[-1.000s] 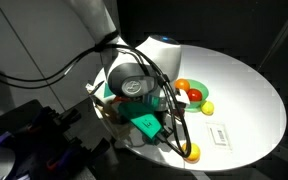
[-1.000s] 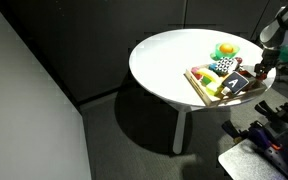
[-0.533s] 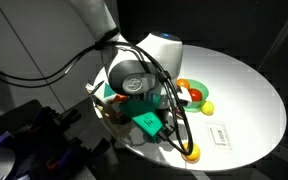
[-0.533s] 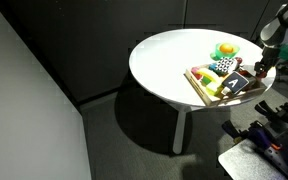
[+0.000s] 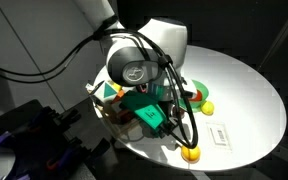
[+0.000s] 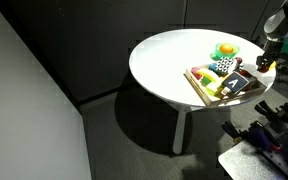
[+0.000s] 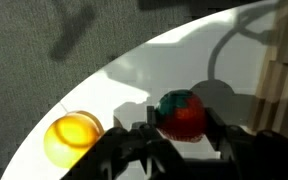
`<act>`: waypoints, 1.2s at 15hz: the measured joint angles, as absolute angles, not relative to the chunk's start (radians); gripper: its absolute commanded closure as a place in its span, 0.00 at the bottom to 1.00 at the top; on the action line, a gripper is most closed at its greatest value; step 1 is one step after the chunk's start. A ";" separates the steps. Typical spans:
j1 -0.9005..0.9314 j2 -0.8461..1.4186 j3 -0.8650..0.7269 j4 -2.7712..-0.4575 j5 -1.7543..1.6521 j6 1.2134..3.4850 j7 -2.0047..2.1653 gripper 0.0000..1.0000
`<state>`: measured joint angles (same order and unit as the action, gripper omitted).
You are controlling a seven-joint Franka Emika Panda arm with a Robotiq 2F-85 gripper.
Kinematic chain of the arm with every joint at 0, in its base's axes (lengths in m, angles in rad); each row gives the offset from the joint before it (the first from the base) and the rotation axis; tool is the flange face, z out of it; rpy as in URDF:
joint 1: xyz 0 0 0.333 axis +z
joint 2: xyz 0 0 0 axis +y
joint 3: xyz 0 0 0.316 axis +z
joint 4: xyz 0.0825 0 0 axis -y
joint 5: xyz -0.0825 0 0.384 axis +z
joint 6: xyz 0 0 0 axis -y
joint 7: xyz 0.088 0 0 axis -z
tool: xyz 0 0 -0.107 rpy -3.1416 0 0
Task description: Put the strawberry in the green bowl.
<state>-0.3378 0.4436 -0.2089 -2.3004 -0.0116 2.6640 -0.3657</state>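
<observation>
In the wrist view my gripper (image 7: pixel 181 130) is shut on the strawberry (image 7: pixel 182 115), a small red fruit with a green top, and holds it just above the white table. In an exterior view the gripper (image 6: pixel 261 66) hangs near the table's edge, beside the wooden tray. The green bowl (image 6: pixel 231 46) stands farther in on the table with fruit in it. In an exterior view (image 5: pixel 202 89) it is partly hidden behind my arm. The strawberry does not show clearly in either exterior view.
A yellow ball-like fruit (image 7: pixel 73 136) lies on the table close beside the gripper and also shows near the table's edge (image 5: pixel 192 154). The wooden tray of toys (image 6: pixel 197 79) is next to the gripper. A lemon (image 5: pixel 207 107) and a white card (image 5: pixel 220 133) lie nearby.
My arm has risen and shifted slightly; the gripper has lifted a little near the table's edge. The strawberry has risen with it; the bowl, tray and other fruits have not moved.
</observation>
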 measured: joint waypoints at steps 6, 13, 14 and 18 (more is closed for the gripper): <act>-0.339 0.371 -0.214 -2.301 -0.001 2.605 -0.333 0.75; -0.339 0.318 -0.200 -2.289 0.068 2.589 -0.333 0.75; -0.339 0.317 -0.196 -2.283 0.076 2.589 -0.333 0.75; -0.339 0.317 -0.181 -2.253 0.112 2.589 -0.333 0.75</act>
<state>-0.3385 0.3172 -0.1807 -2.2530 0.1118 2.5894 -0.3334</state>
